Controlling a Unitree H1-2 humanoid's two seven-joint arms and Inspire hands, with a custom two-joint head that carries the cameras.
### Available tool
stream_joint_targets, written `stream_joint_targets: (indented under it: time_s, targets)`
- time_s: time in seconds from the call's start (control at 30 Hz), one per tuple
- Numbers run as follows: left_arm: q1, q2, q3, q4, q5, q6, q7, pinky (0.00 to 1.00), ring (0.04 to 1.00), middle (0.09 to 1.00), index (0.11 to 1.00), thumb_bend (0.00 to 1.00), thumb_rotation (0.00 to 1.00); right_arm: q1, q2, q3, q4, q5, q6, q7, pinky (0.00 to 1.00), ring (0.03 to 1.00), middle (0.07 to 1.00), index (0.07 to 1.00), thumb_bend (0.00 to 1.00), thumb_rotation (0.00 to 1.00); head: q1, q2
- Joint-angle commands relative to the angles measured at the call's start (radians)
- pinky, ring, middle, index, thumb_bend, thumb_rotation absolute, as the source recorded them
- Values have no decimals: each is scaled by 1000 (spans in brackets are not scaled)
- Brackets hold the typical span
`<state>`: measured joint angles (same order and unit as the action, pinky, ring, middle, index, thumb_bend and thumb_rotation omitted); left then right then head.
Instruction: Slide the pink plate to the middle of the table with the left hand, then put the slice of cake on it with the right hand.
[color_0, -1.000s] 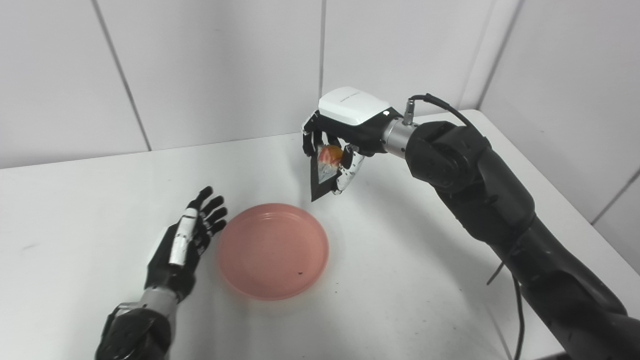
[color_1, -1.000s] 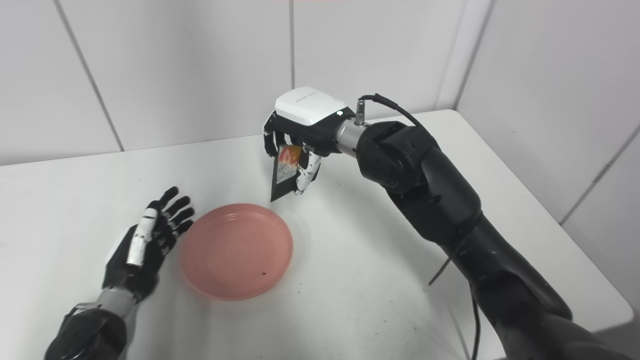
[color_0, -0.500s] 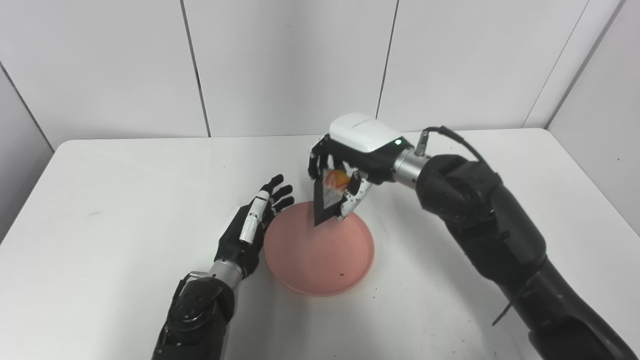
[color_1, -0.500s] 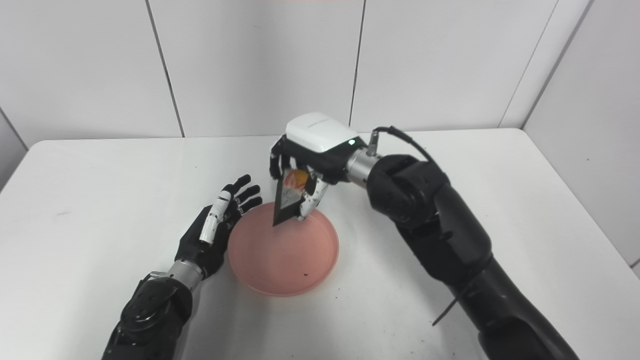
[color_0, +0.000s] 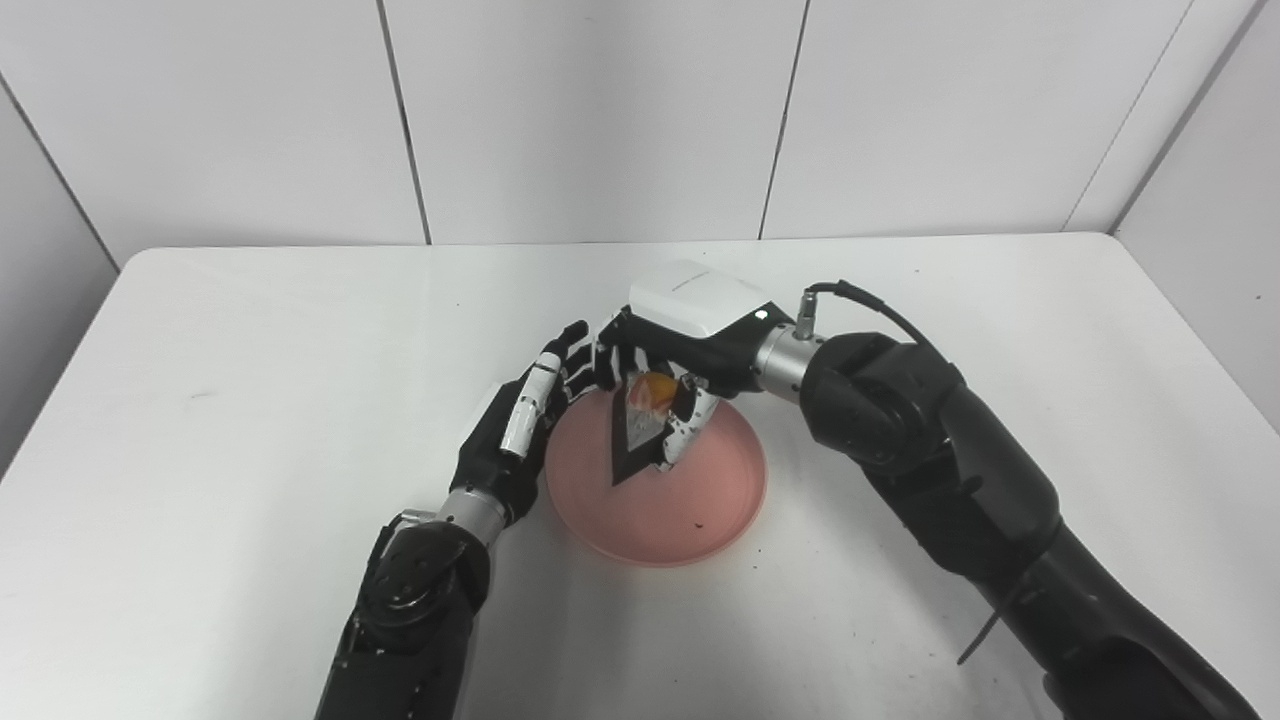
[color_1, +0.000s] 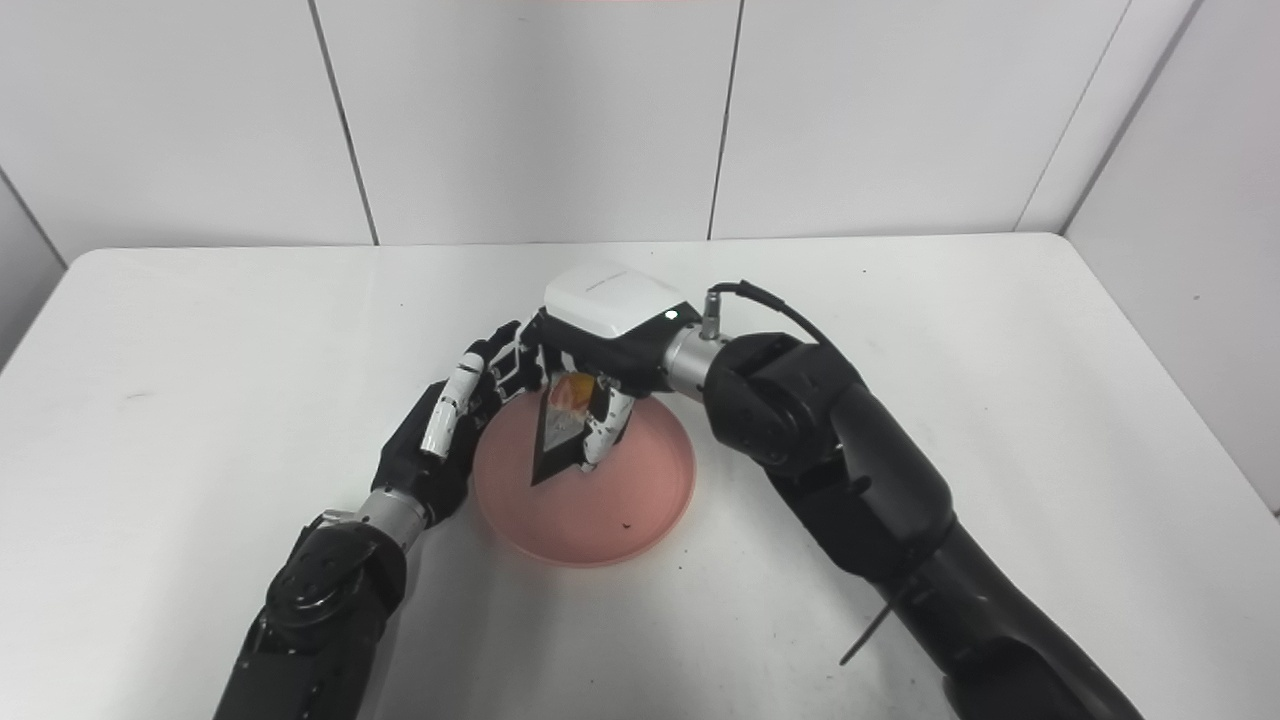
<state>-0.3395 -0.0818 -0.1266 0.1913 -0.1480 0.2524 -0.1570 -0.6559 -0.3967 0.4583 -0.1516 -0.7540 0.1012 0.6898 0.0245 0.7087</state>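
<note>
1. Over the pink plate (color_0: 690, 490) near mid-counter (color_0: 250, 330), our right hand (color_0: 668, 375) has dropped lower than half a second ago, pinching the cake slice (color_0: 638, 435), its tip near the plate floor.
2. Our left hand (color_0: 520, 425), fingers spread, has stayed beside the rim.
3. Release looks next.

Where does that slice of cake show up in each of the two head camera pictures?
Left eye view: slice of cake just left of centre, held by the right hand over the pink plate.
Right eye view: slice of cake further left, near mid-height.
Shared landmark: the pink plate under it.
</note>
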Motion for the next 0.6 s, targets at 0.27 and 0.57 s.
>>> stream_joint_targets:
  time_s: [0.27, 0.57]
  targets:
    - [9, -6, -15, 7, 15, 69, -1, 889, 897, 906, 893, 327, 1000, -13, 11, 15, -4, -8, -7, 16, 331, 400, 420, 524, 520, 0, -6, 16]
    - [10, -8, -12, -6, 12, 86, 3, 886, 896, 908, 895, 322, 1000, 4, 2, 23, 46, -1, -44, -6, 241, 310, 474, 488, 527, 0, -6, 29]
